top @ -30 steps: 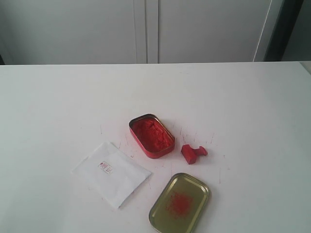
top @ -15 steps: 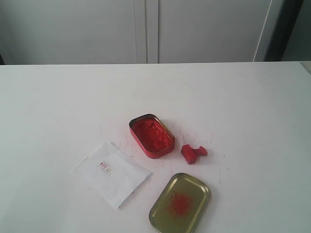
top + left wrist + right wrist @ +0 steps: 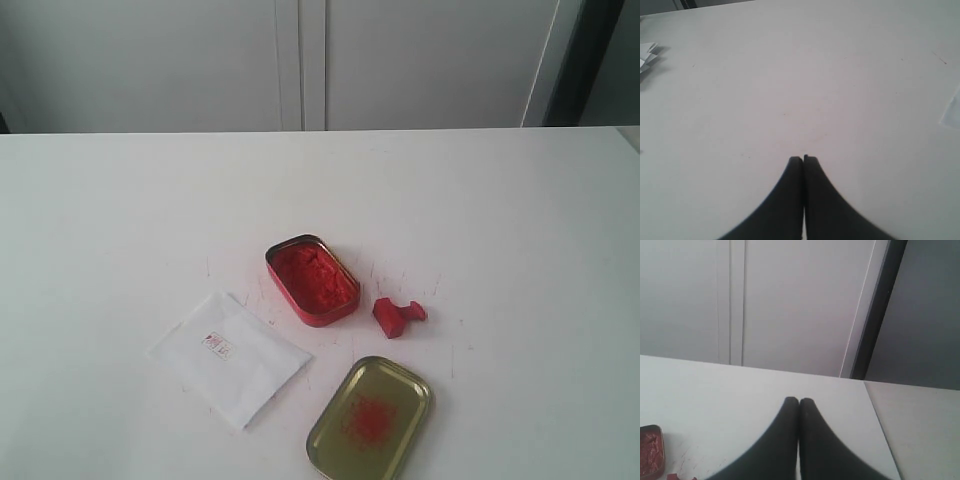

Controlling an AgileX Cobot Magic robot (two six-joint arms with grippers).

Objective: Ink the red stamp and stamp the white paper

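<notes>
The red stamp (image 3: 398,316) lies on the worktop (image 3: 120,220) just beside the open ink tin (image 3: 312,280), the white paper (image 3: 230,358) near the tin's other side. Left wrist view: left gripper (image 3: 803,159) pressed together, empty. Right wrist view: right gripper (image 3: 799,401) likewise pressed together

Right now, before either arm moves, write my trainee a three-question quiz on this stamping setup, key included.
1. True or false: the red stamp sits inside the open red ink tin.
2. What does the white paper already carry? A) a small red imprint B) the red stamp C) nothing at all
3. Fill in: the left gripper and the right gripper both have their jaws ____.
Key: 1 false, it lies on the table beside the tin; 2 A; 3 shut.
</notes>
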